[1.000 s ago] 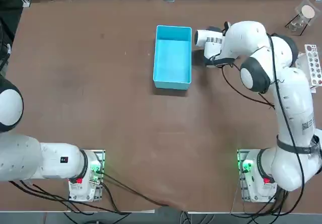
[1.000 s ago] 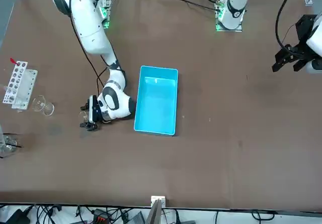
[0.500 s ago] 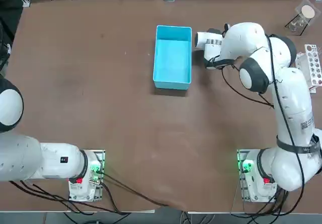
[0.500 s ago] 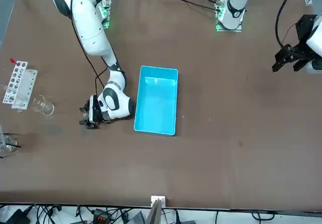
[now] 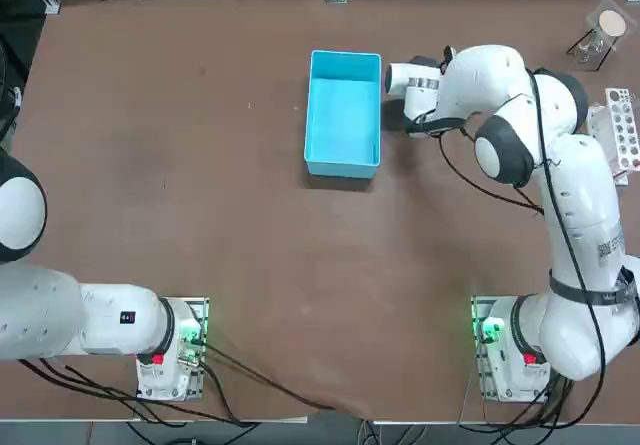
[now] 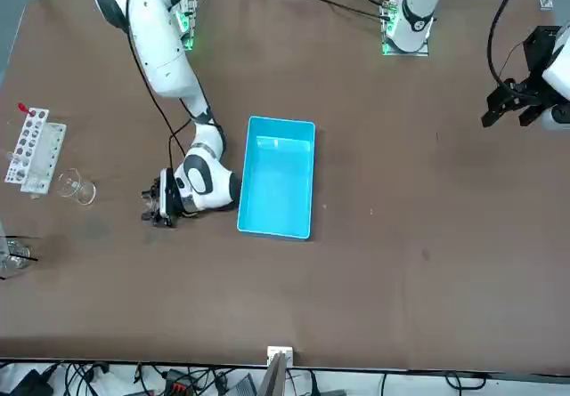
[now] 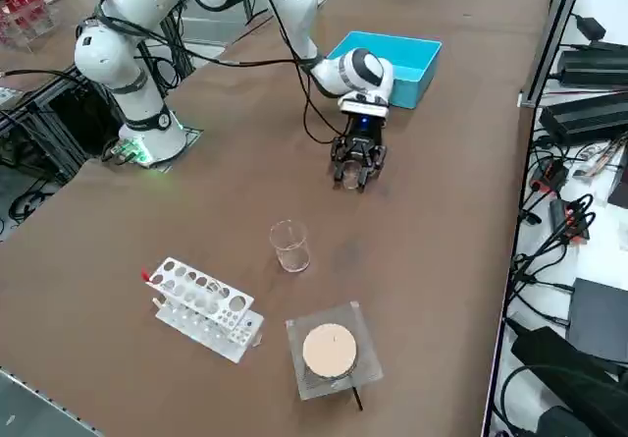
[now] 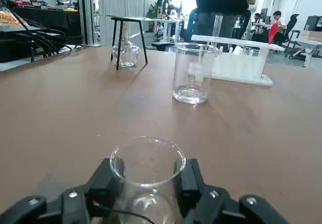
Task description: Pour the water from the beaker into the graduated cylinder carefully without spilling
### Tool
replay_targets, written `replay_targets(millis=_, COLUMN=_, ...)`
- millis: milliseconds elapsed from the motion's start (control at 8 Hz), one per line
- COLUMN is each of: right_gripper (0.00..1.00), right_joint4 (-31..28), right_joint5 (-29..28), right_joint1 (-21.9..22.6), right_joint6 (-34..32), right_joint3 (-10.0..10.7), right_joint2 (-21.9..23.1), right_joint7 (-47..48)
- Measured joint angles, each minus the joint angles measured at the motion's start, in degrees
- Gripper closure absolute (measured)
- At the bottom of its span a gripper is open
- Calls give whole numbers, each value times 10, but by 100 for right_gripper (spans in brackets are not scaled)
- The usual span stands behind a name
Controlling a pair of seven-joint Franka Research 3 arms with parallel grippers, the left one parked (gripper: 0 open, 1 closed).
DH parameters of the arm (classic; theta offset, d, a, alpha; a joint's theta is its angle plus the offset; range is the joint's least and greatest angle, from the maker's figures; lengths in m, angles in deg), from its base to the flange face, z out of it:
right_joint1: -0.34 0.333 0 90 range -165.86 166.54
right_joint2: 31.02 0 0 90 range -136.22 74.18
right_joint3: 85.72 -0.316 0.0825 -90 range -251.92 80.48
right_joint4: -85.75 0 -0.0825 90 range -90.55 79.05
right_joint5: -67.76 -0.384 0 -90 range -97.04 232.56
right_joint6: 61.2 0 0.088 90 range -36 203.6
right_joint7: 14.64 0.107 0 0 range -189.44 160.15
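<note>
1. The right gripper (image 8: 147, 194) sits low over the brown table (image 6: 401, 236), just beside the blue bin (image 6: 278, 176), on the bin's side nearest the glassware.
2. In the wrist view the gripper's two black fingers (image 8: 103, 181) press against opposite sides of the beaker (image 8: 147, 176). The fingers are closed to the width of the glass and hold it.
3. The beaker is a small clear vessel with a round open rim. It stands upright between the fingers, and its rim rises above the finger pads.
4. In the right side view the gripper (image 7: 357, 165) points nearly level over the table with the beaker (image 7: 350, 173) showing faintly between the fingertips. Whether the beaker's base rests on the table or is just clear of it cannot be told.
5. The graduated cylinder (image 7: 289, 245) stands upright on the table, apart from the gripper, between it and the white holed rack (image 7: 204, 307).
6. In the wrist view the same taller clear vessel (image 8: 193, 73) stands straight ahead of the held beaker, with the rack (image 8: 236, 65) just behind it.
7. A glass flask under a small black stand (image 8: 127, 53) stands further off on the table, to one side of the taller vessel.
8. In the front view the gripper (image 6: 160, 207) is at the end of the bent right arm, well apart from the cylinder (image 6: 76, 188) near the rack (image 6: 34, 149).
</note>
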Motion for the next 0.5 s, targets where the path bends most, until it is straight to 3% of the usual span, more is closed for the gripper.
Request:
replay_targets(millis=250, right_gripper=39, right_joint4=9, right_joint5=-12, right_joint1=-2, right_joint6=-10, right_joint3=1, right_joint2=19, right_joint7=-27)
replay_targets(millis=500, right_gripper=39, right_joint4=17, right_joint5=-67, right_joint1=-23, right_joint6=-23, right_joint3=6, right_joint2=75, right_joint7=-139)
